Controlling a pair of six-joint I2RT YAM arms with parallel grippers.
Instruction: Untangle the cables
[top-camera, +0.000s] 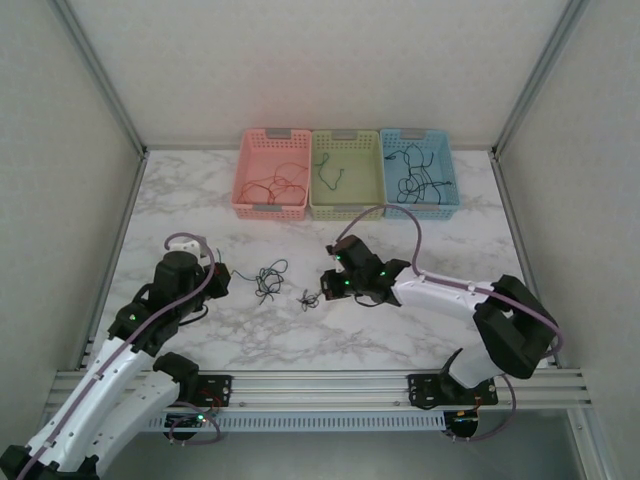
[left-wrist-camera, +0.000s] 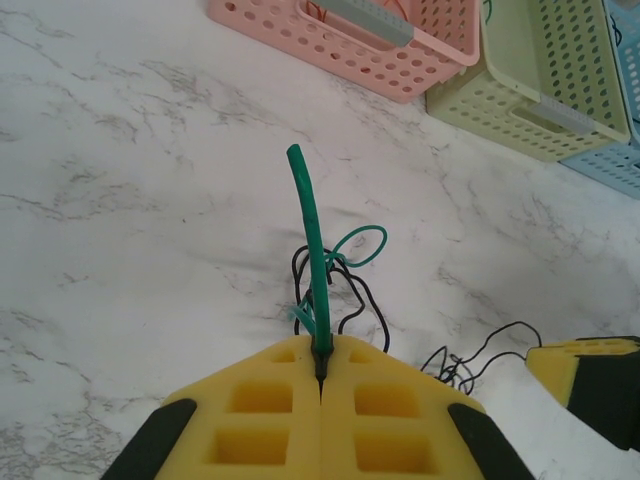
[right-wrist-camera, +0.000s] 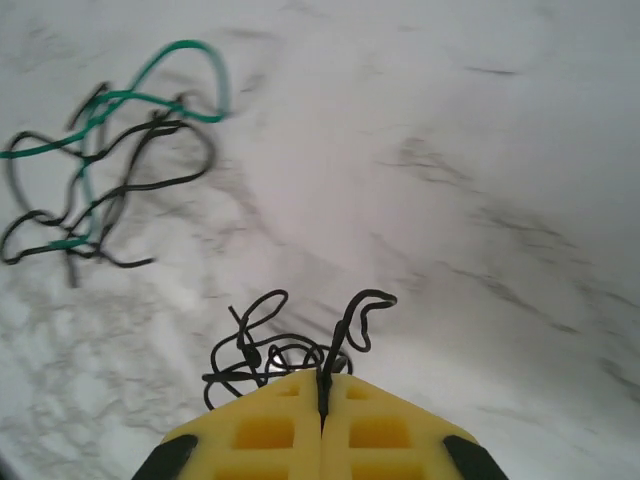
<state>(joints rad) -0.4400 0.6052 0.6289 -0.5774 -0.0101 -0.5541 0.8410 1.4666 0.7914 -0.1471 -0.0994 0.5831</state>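
Separating step, I'd judge: your left gripper (left-wrist-camera: 320, 375) is pinched on the green cable (left-wrist-camera: 311, 230), the tangle (left-wrist-camera: 332, 262) just ahead on the tabletop (left-wrist-camera: 150, 200), and your right gripper (right-wrist-camera: 322, 385) is clamped on a black cable (right-wrist-camera: 344, 332), so draw them slowly apart.

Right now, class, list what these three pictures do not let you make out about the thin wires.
Top view: crossings within the thin green and black wire tangle, too small.
Left wrist view: the green wire's lower end, hidden inside the shut left gripper.
Right wrist view: that tangle, blurred and cut by the left edge.
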